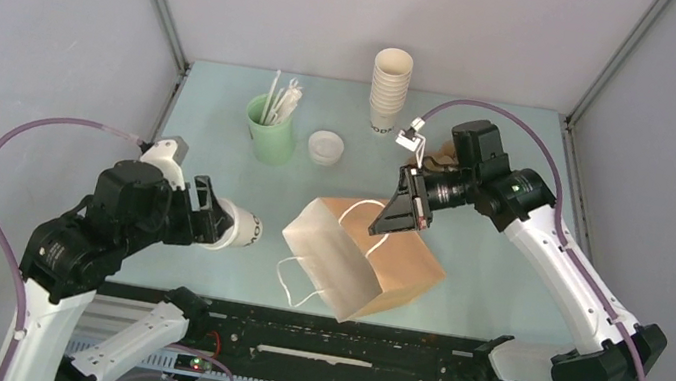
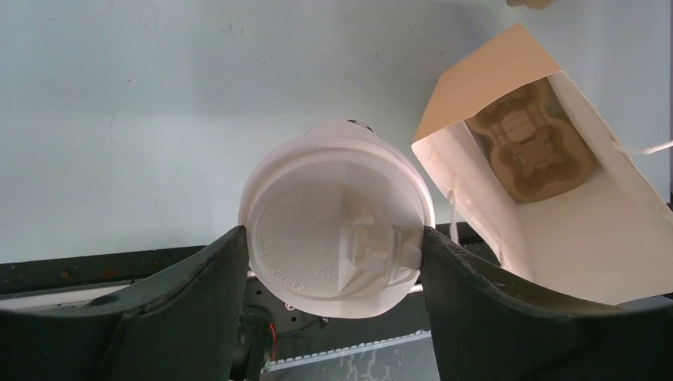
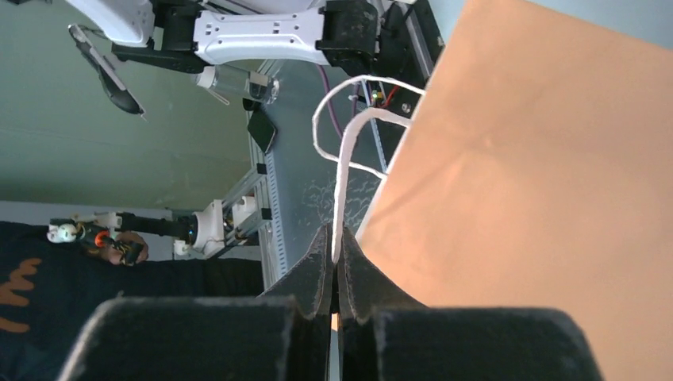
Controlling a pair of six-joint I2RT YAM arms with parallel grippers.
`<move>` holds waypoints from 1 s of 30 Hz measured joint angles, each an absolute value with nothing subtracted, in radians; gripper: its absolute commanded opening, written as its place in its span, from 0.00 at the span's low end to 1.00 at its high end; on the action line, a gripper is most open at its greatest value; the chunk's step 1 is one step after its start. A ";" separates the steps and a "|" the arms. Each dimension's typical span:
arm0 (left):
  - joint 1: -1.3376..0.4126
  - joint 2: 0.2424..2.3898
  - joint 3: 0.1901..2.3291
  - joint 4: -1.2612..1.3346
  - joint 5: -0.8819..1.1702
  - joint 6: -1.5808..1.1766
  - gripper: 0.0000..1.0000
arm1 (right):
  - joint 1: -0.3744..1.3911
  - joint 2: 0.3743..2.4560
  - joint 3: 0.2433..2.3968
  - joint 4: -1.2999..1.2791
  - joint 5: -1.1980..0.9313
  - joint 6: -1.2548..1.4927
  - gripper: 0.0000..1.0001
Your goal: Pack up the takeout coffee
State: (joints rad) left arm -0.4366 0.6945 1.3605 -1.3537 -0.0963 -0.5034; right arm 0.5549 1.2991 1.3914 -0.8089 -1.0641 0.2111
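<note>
At left: left gripper (image 2: 333, 254), spread wide, clamps takeout coffee (image 1: 240, 228) sideways, aimed at paper bag (image 1: 373, 267).
At right: right gripper (image 3: 334, 266), closed, pinches handle (image 3: 343, 182), propping mouth open.

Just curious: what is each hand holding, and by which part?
Left hand holds the lidded cup by its sides; right hand pinches the bag's white handle.

Table (image 1: 216, 102): pale green top. Green cup (image 1: 269, 130), small white round object (image 1: 325, 148) and cup stack (image 1: 389, 92) stand toward the far edge. Brown bag (image 1: 374, 262) lies nearer the near edge, mid-width.
</note>
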 measured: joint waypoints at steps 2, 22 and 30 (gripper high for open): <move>-0.437 0.694 1.354 -1.354 -0.090 -0.495 0.59 | 0.540 1.298 1.379 -0.827 -1.057 0.212 0.00; -0.437 0.705 1.498 -1.349 0.103 -0.500 0.58 | 0.568 1.261 1.330 -0.861 -0.824 0.186 0.00; -0.437 0.678 1.530 -1.261 0.250 -0.606 0.54 | 0.585 1.255 1.330 -0.742 -0.769 0.233 0.00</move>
